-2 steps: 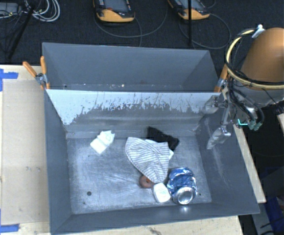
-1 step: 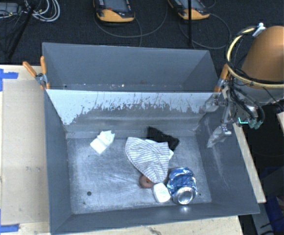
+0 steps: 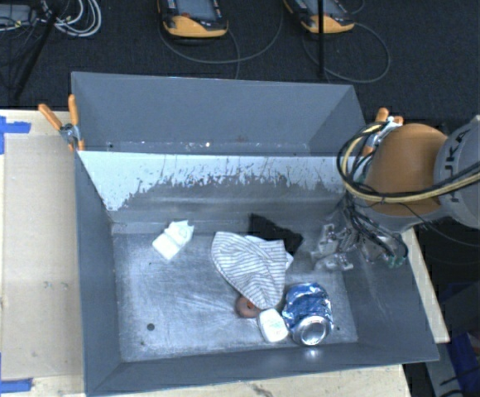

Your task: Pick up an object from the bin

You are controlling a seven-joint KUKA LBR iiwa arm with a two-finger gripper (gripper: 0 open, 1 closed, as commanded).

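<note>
Pick not done yet afaict: gripper (image 3: 333,251) sits low at the right side of the bin (image 3: 223,131), nothing visibly in it, and I can't tell if it's open or closed. Nearest candidates are the black item (image 3: 275,228) and striped cloth (image 3: 252,267) to its left, and the crushed blue can (image 3: 308,313) nearer the front wall. Grab + lift left to do

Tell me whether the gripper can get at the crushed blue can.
Probably yes: the crushed blue can lies uncovered near the gripper; only a small white piece sits against its side.
</note>
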